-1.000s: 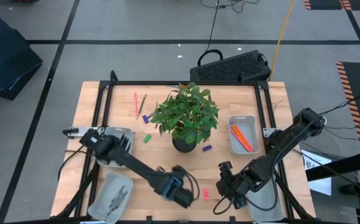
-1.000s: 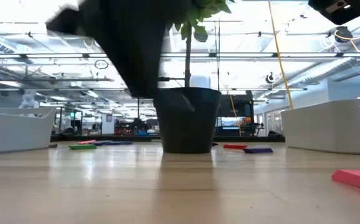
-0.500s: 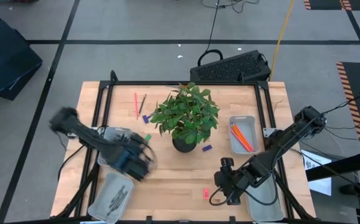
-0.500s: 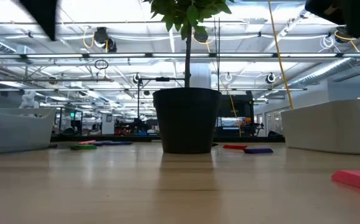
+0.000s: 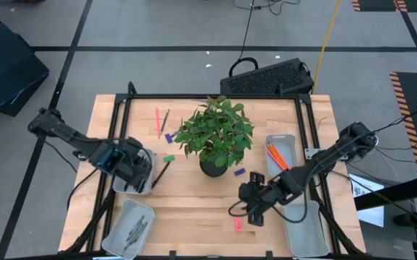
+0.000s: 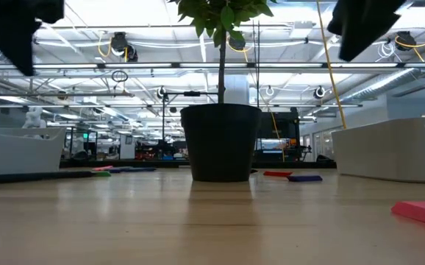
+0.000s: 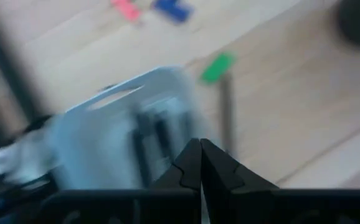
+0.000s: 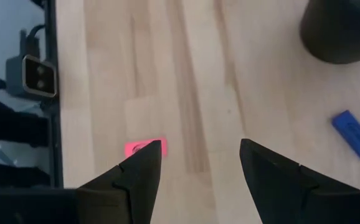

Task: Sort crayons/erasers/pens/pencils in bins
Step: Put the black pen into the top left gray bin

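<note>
Since the small flat pink-red rubbery eraser (image 8: pixel 144 149) lies alone on the wooden table (image 5: pixel 194 209) beneath the right gripper (image 8: pixel 198 163), whose fingers stand apart, it looks light, grippy; pinch its short edges. Left gripper (image 7: pixel 200 163), fingers together, hovers over a pale grey bin (image 5: pixel 138 172).

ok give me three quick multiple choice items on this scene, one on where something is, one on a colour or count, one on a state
1. Where do the thin orange and red pencils lie?
A. in the pale grey-white plastic bin right of the dark round plant pot
B. under the plant
C. in the left gripper

2. What colour is the small flat eraser near the table's front edge?
A. green
B. pink-red
C. black

3. How are the right gripper's fingers?
A. shut on a pen
B. shut on nothing
C. open

Key: 1 A, the high view shows them inside that bin beside the pot. 2 B, it shows pink-red in both high and right wrist views. 3 C, a wide gap shows between them.
</note>
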Robot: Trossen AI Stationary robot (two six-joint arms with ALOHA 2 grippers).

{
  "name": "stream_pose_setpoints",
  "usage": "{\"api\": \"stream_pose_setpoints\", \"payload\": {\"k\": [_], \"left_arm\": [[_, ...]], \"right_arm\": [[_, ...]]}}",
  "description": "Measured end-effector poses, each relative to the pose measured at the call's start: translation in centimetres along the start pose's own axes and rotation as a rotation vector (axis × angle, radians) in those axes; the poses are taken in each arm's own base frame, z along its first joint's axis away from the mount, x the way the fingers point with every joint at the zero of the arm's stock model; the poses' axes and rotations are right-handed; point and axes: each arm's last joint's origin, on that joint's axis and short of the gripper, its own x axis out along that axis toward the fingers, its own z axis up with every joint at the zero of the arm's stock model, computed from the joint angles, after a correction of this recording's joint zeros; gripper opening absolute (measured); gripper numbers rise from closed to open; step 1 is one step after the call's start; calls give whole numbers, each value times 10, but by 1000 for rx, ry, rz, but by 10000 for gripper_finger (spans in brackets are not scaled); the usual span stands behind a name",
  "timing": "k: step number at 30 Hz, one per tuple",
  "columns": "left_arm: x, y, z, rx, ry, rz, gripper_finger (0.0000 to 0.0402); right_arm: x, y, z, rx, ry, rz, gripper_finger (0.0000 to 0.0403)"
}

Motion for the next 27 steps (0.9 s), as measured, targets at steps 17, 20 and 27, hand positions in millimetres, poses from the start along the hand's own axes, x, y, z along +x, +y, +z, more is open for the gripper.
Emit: {"api": "stream_pose_setpoints", "payload": {"k": [17, 20, 27], "left_arm": [[78, -75, 39, 282, 187, -20, 5], [98, -83, 47, 331, 253, 49, 16], [150, -76, 68, 325, 519, 97, 93]], "right_arm": [[2, -9, 8, 30, -16, -9, 210], [2, -8, 8, 32, -18, -4, 210], [2, -8, 9, 43, -24, 2, 210]]}}
